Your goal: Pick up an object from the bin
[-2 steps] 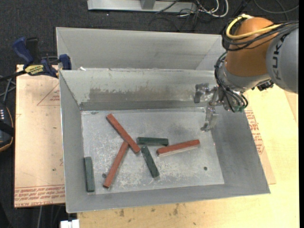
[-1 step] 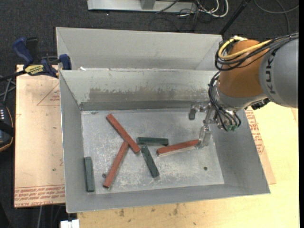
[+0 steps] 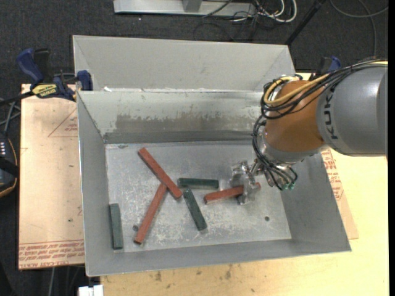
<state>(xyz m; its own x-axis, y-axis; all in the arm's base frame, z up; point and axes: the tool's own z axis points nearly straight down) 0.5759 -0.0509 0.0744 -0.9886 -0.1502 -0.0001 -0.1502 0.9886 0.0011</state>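
My gripper (image 3: 245, 187) hangs low over the right part of the bin floor, under the orange wrist cover. A short red-brown bar (image 3: 220, 195) lies there, and its right end reaches in between my fingers, which stand round it. Just left of it lie two dark green bars, one flat (image 3: 198, 182) and one slanting down (image 3: 194, 209).
Two longer red-brown bars cross at mid-floor, one (image 3: 159, 172) slanting down to the right, the other (image 3: 151, 213) running down to the left. A dark green bar (image 3: 115, 226) lies upright near the left wall. The arm fills the bin's right side.
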